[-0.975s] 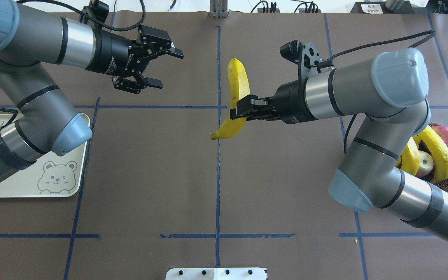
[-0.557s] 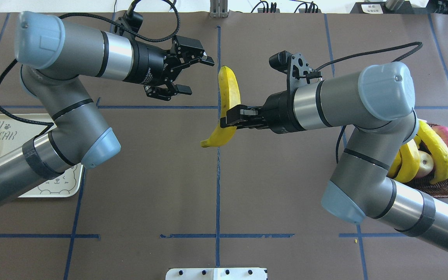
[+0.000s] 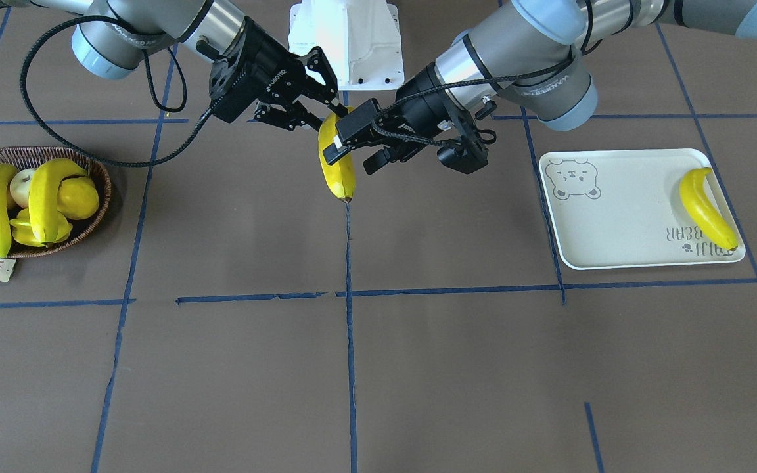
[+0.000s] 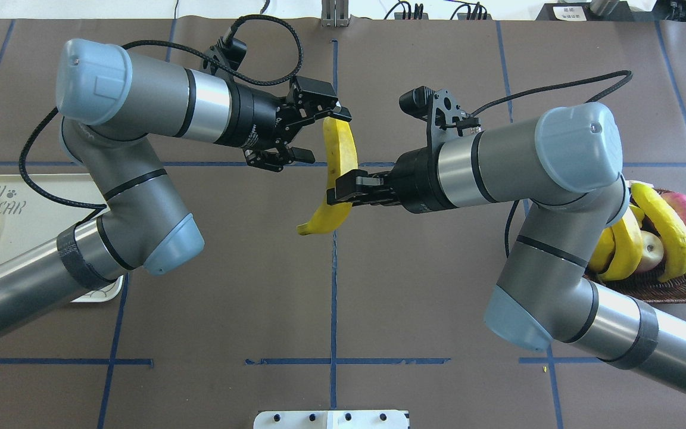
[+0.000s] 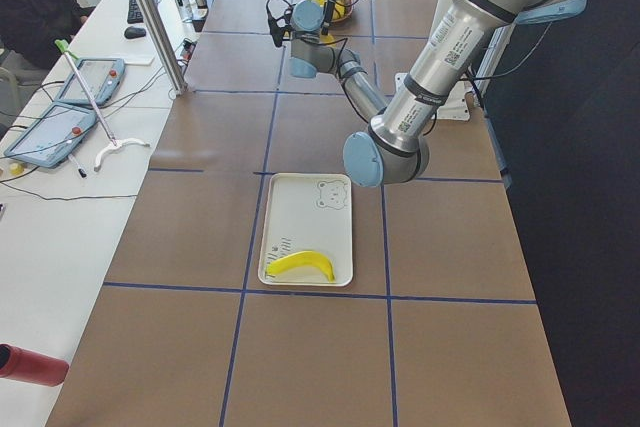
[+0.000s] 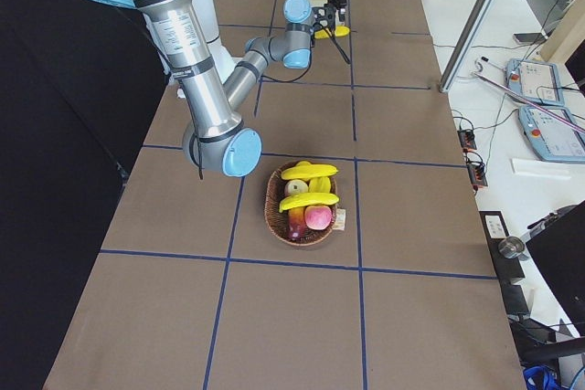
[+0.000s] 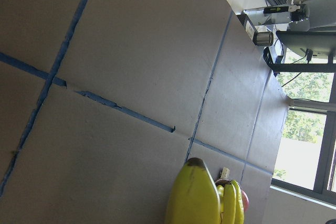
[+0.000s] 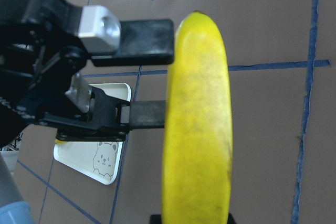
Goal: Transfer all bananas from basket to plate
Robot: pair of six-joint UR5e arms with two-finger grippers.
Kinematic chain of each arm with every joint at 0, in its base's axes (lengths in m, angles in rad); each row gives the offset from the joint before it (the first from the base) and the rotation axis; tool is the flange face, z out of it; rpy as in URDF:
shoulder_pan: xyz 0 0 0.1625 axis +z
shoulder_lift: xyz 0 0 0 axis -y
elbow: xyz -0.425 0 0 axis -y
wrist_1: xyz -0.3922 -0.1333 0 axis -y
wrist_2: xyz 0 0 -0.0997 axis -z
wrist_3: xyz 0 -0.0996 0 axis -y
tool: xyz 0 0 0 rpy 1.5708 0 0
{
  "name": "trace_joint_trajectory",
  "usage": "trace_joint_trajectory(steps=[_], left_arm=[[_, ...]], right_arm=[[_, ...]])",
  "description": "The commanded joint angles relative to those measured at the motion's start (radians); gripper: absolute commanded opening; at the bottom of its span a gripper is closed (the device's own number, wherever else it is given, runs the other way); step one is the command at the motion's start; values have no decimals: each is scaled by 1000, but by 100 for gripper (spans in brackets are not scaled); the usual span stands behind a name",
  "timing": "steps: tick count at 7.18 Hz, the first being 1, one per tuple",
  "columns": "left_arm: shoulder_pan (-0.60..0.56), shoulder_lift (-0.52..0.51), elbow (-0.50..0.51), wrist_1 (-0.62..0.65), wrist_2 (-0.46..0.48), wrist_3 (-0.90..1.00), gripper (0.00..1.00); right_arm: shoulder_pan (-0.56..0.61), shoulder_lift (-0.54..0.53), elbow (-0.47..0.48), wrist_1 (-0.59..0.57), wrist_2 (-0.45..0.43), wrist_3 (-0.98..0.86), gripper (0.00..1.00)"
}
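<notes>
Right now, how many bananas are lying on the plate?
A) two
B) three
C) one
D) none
C: a single banana lies on the plate, at its lettering end, while a second banana is held in the air by the right hand.

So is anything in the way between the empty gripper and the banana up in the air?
No, nothing visible is. The open left gripper is right beside the banana held by the right gripper, with only air between them.
</notes>
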Motion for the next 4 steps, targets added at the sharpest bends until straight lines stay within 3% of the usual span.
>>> trace_joint_trajectory(steps=[1,4], left_arm=[[18,-1,2,-6,2,2,99],[26,-4,2,-8,5,2,99]], right_arm=[[-7,0,0,0,-5,0,3],[-8,0,2,0,-5,0,3]])
